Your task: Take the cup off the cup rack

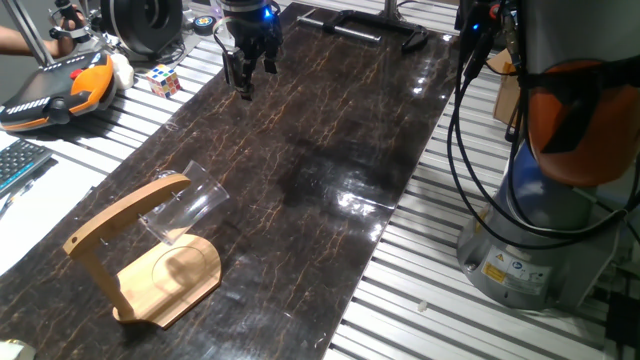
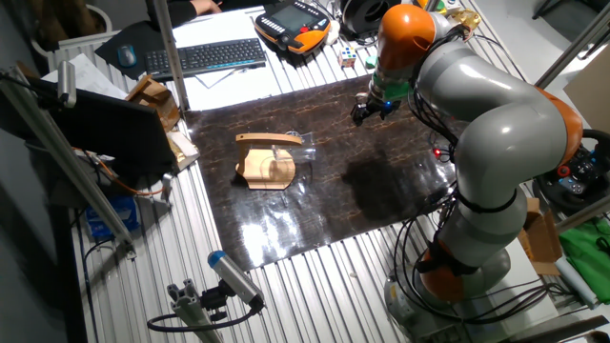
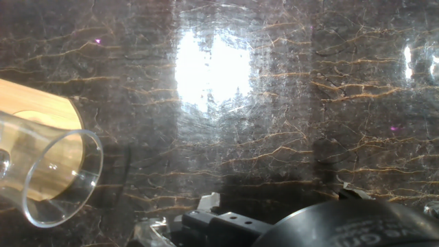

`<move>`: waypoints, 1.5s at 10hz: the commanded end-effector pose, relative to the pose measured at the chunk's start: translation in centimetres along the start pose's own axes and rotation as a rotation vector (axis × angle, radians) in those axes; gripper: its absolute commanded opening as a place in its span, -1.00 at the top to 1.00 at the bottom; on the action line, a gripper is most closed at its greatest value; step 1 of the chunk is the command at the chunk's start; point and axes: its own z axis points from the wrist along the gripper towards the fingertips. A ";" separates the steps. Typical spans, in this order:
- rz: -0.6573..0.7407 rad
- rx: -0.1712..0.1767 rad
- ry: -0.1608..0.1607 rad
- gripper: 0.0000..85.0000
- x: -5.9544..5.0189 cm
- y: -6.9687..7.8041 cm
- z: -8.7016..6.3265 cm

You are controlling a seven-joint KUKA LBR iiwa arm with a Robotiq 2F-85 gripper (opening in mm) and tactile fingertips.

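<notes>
The cup [image 1: 185, 205] hung tilted on the arm of the cup rack [image 1: 150, 265], well apart from the gripper [image 1: 245, 80], whose jaws were fully open; a careless pull on the glass would likely tip the light rack.

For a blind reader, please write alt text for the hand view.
A clear glass cup lies tilted at the lower left, open mouth toward the camera, against the wooden cup rack. Dark marbled tabletop with glare fills most of the rest, with the black gripper along the bottom right.
</notes>
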 end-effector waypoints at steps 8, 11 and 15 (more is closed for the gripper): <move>-0.394 0.087 0.251 0.95 0.0 0.0 0.0; -0.388 0.087 0.254 0.95 0.0 0.0 0.0; -0.335 0.096 0.256 0.95 0.0 0.0 0.0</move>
